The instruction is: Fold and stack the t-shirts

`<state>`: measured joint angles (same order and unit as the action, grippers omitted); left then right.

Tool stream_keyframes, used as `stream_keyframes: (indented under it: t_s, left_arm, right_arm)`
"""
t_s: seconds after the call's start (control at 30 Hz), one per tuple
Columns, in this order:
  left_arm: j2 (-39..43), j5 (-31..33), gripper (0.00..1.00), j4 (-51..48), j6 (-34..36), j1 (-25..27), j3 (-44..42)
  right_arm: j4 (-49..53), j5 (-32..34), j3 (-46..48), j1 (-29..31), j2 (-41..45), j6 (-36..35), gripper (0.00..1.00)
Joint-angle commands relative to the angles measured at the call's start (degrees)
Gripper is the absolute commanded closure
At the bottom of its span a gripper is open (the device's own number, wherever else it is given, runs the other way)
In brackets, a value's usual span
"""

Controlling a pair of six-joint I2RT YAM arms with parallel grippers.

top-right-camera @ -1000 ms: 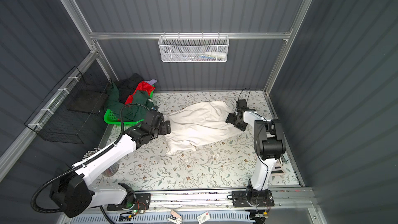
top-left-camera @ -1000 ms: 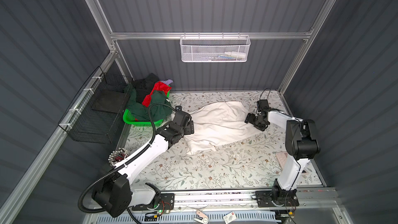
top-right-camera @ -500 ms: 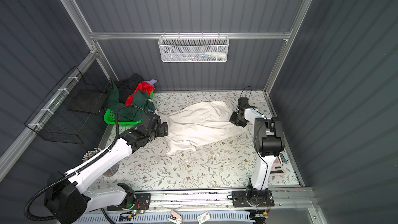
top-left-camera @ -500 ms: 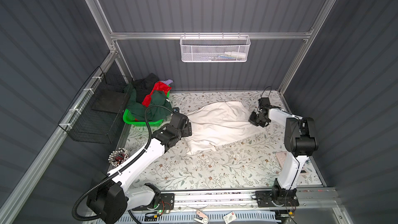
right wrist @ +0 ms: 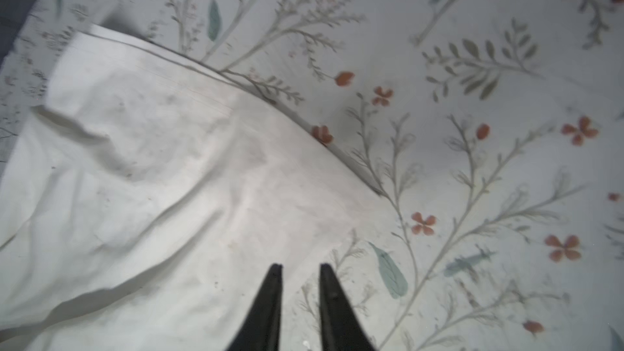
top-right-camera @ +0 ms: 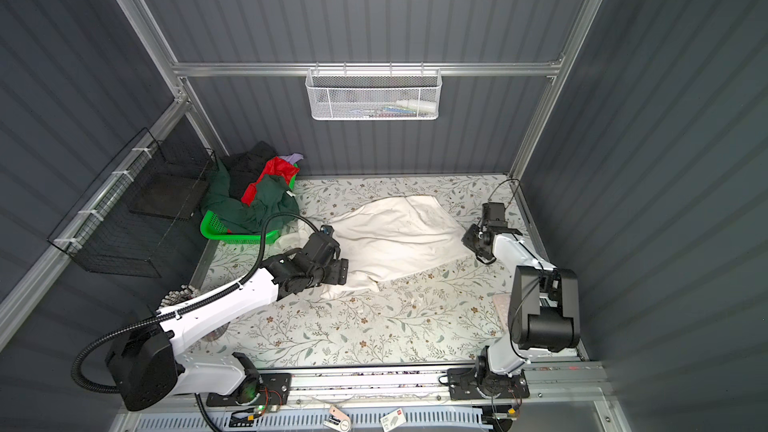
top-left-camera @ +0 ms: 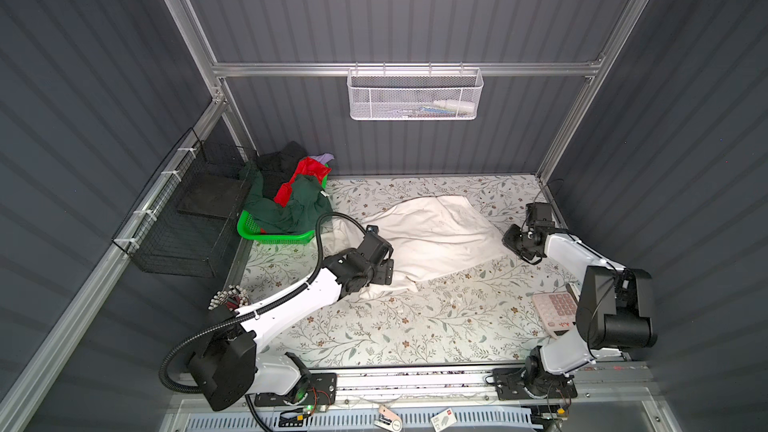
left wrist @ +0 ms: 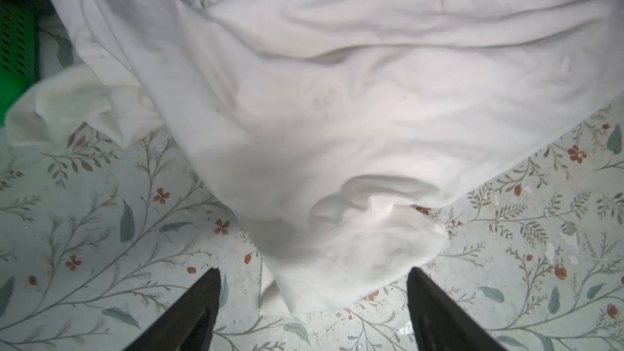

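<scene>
Now we are flanking the large cream-white cloth t-shirt (top-left-camera: 432, 238) lying on the floral table (top-left-camera: 415, 326), long axis left to right: our left gripper (left wrist: 314, 270) is straddling its near-left corner, jaws wide; our right gripper (right wrist: 299, 266) is hovering over its right hem, narrowly parted.

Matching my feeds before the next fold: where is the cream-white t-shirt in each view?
Top view: cream-white t-shirt lies spread mid-table, right of the green basket.
Top view: t-shirt also mid-table, right of the basket.
Left wrist: fills most of the picture, bunched corner at the left hand.
Right wrist: its hemmed corner, by the right hand.
Shared landmark: floral table cover.
</scene>
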<state>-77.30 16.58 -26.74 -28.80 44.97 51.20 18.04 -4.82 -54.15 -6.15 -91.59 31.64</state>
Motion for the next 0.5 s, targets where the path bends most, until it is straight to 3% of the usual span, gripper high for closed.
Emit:
stream_keyframes:
  t_s: [0.0,0.07,0.47]
  left_arm:
    - [1.8,-3.7,0.11,1.3,-6.5,0.3,-5.6]
    - [2.3,-4.2,0.10,2.8,-7.9,0.3,-8.4]
    - [-3.4,-6.5,0.06,9.2,-9.8,0.0,-10.1]
  right_arm:
    - [1.2,-1.5,0.3,-1.5,-1.5,-0.5,0.45]
    - [0.9,-1.6,0.5,-1.6,-2.5,-0.6,0.40]
    - [0.7,-3.9,-5.7,-1.8,-12.3,1.8,0.36]
